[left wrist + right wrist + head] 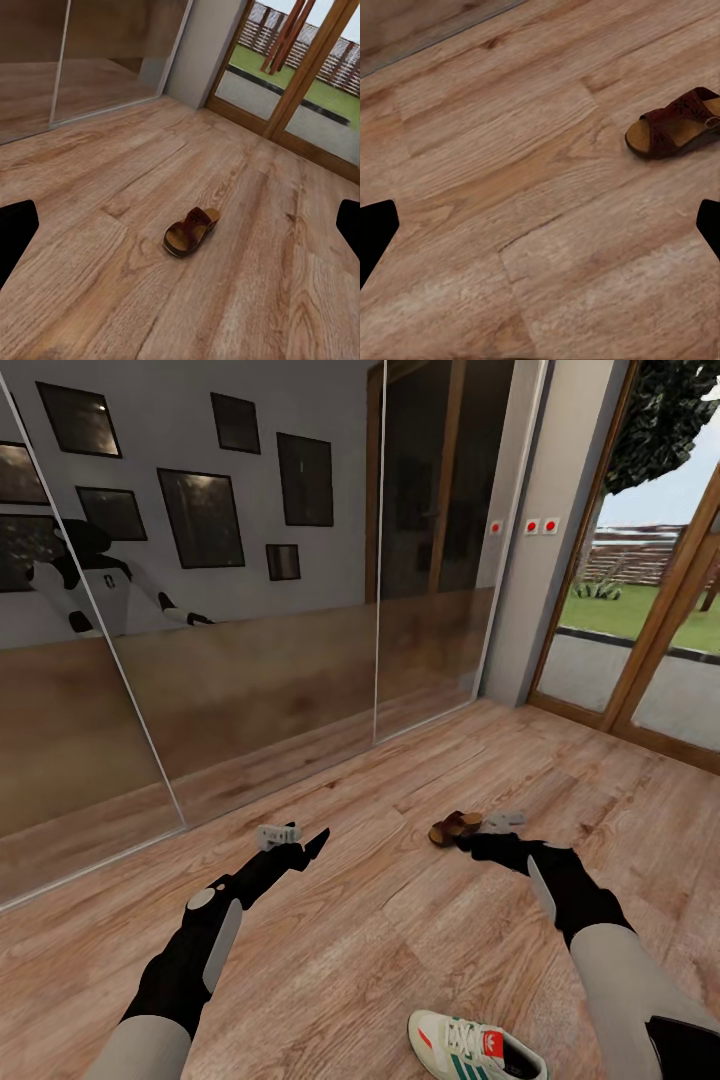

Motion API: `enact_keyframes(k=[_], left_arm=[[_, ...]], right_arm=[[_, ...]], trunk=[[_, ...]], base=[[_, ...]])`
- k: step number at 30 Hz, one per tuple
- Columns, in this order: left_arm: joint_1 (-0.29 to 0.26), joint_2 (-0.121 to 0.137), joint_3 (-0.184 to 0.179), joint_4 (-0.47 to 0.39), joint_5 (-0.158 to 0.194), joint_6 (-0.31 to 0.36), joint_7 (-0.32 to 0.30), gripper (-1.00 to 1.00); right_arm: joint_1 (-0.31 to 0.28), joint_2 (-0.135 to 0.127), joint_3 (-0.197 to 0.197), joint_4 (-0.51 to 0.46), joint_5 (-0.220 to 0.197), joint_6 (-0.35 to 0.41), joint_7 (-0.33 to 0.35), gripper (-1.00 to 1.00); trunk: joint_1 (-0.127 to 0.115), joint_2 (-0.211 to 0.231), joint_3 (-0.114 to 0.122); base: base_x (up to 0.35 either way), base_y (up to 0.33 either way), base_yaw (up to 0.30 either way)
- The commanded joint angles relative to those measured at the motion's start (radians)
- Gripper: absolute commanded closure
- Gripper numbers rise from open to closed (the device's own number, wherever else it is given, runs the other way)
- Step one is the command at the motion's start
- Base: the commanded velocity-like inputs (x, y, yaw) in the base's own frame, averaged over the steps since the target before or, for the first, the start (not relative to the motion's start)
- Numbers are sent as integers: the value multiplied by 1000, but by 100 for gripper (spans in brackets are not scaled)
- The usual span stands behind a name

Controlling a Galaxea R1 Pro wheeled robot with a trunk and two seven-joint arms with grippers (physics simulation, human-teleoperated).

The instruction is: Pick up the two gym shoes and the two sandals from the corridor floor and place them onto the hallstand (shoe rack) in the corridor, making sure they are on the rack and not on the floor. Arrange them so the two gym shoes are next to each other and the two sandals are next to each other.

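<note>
One brown sandal (455, 827) lies on the corridor floor (400, 920), just beside the tip of the right gripper (478, 844), which reaches low over the planks; in the right wrist view the same sandal (681, 124) sits off to one side with the fingers spread wide and nothing between them. The left gripper (305, 847) hangs over bare wood near the mirrored wardrobe (200, 610), its fingers likewise apart. A white gym shoe (475, 1047) with green stripes rests on the floor close to the robot, near the right arm. Glass doors (640, 610) stand beyond.
</note>
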Motion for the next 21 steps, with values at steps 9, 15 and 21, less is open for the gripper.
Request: enact_keyframes(k=[9,15,21], left_arm=[[-1,-1,3,0,7,7,-7,-100],[-1,-1,3,0,7,7,-6,-100],[-1,-1,3,0,7,7,-5,-100]], right_arm=[[-1,-39,-5,-1,11,4,266,-100],[-1,-42,-5,-2,12,4,287,-100],[-1,-42,-5,-2,13,4,287,-100]], trunk=[[0,0,-1],[0,0,-1],[0,0,-1]], base=[[0,0,0],[0,0,0],[1,0,0]])
